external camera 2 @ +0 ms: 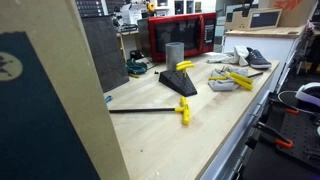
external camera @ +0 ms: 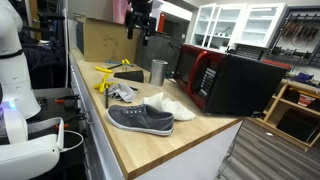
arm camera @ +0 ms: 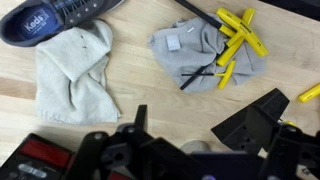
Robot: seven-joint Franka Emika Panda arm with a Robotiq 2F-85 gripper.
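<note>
Fingers [arm camera: 140,118] are seen right up against the wrist camera, spread apart with nothing pinched between them, and hung well above the table [external camera: 190,140]. Down below, a crumpled grey cloth [arm camera: 195,50] is laid on the wood, touched on one side by a yellow-handled tool [arm camera: 238,35]. A white cloth [arm camera: 75,75] is spread out near it, with a grey shoe [arm camera: 55,18] tucked just beside that. A black wedge [arm camera: 255,120] is parked near the grey cloth too. Further back, a metal cup [external camera: 158,70] and a red microwave [external camera: 225,80] can be made out.
</note>
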